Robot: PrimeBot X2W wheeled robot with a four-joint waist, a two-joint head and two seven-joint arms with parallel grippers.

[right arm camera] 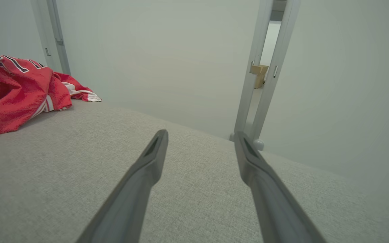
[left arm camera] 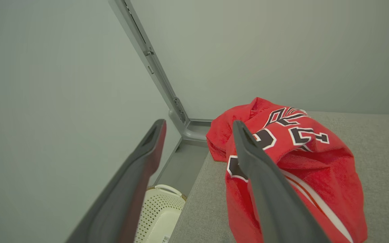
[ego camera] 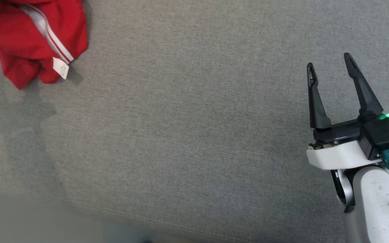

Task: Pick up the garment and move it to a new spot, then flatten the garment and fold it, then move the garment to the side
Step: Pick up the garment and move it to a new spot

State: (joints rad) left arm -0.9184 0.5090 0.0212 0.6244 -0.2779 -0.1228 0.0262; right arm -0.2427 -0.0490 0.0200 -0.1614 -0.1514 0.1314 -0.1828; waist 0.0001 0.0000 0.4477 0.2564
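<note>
The garment [ego camera: 29,37] is a red jersey with white stripes and a white tag, crumpled at the far left corner of the grey padded surface [ego camera: 181,135]. In the left wrist view the garment [left arm camera: 302,162] shows black-and-white lettering and lies just beyond my left gripper [left arm camera: 199,126], which is open with nothing between its fingers. My right gripper [ego camera: 329,64] stands open over the right side of the surface, far from the garment. Seen from the right wrist, the garment [right arm camera: 15,91] lies at the far left and my right gripper [right arm camera: 201,136] is open and empty.
A cream perforated basket [left arm camera: 160,209] stands on the floor below the surface's left edge. Pale walls with grey metal posts [right arm camera: 265,67] rise behind the surface. The surface's near edge [ego camera: 147,219] runs along the bottom of the head view.
</note>
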